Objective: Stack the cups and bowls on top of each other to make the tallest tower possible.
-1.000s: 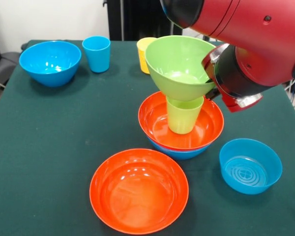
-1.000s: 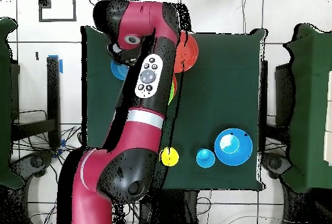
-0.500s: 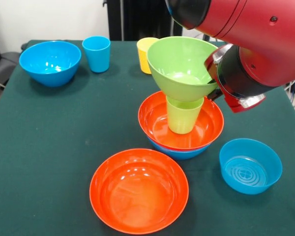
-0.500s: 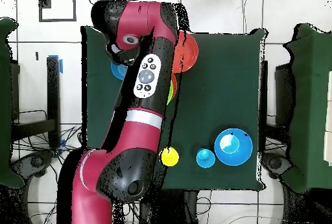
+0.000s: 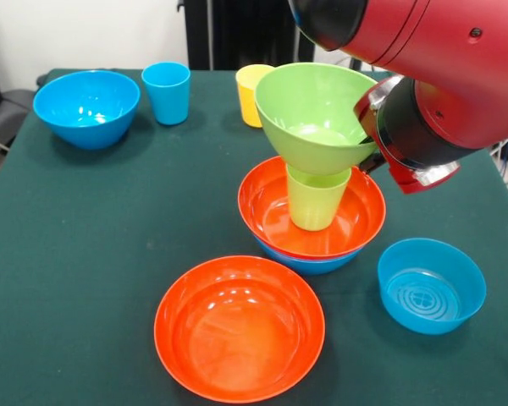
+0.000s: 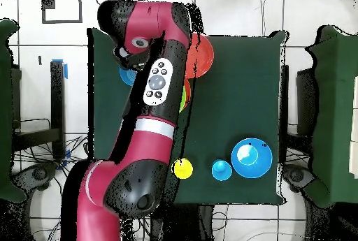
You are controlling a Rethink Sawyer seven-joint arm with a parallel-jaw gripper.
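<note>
My arm [image 5: 423,59] fills the upper right of the front view, red and black, coming down over the dark green table [image 5: 85,254]. My gripper [image 5: 364,144] is tucked behind the wrist at the green bowl's right rim; it is clamped on that rim.

The tower [image 5: 313,186] stands right of centre. A blue bowl [image 5: 309,262] sits at the bottom, only its lower edge showing, with an orange bowl [image 5: 267,216] nested in it for a wide, steady base. A green cup [image 5: 315,201] stands upright inside the orange bowl, and my gripper holds the green bowl [image 5: 309,110] mouth-up over the cup, a narrow seat, so I judge it needs to stay centred.

The spare orange bowl [image 5: 240,328] lies at lower centre, right next to the tower. A deep blue bowl [image 5: 86,106] is at upper left, and the smaller straight-sided blue bowl [image 5: 431,285] at lower right, near the tower's base. The blue cup [image 5: 166,91] stands just beside the deep blue bowl, and the yellow cup [image 5: 249,89] is partly hidden behind the green bowl. The blue cup looks the natural next piece.
</note>
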